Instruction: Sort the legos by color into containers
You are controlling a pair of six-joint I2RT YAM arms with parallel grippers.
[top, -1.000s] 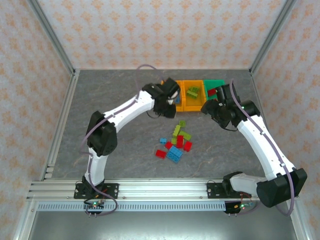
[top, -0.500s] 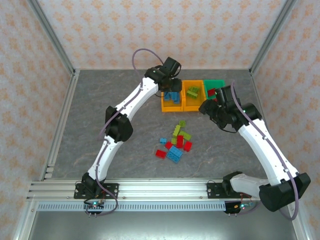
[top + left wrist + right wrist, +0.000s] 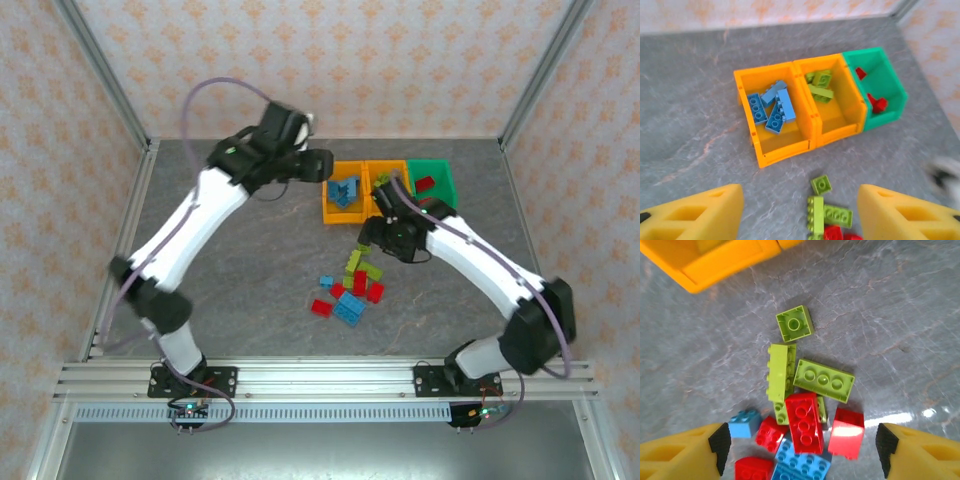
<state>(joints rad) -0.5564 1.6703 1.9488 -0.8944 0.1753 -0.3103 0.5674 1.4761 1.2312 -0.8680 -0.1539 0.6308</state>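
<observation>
Loose legos in red, lime green and light blue lie heaped mid-table. In the right wrist view a red brick rests on green ones, with a blue brick below. My right gripper hovers over the heap's far end, open and empty. Three containers stand in a row: an orange bin with blue bricks, an orange bin with green bricks, and a green bin with red bricks. My left gripper is raised left of the bins, open and empty.
Grey stone-patterned table with metal frame posts at the sides and patterned walls behind. The bins stand close to the back wall. Bare tabletop stretches left of the heap and bins.
My left gripper has opened and pulled up and left, away from the blue-brick bin. My right gripper has swung from the green bin leftward and nearer, over the loose heap.
</observation>
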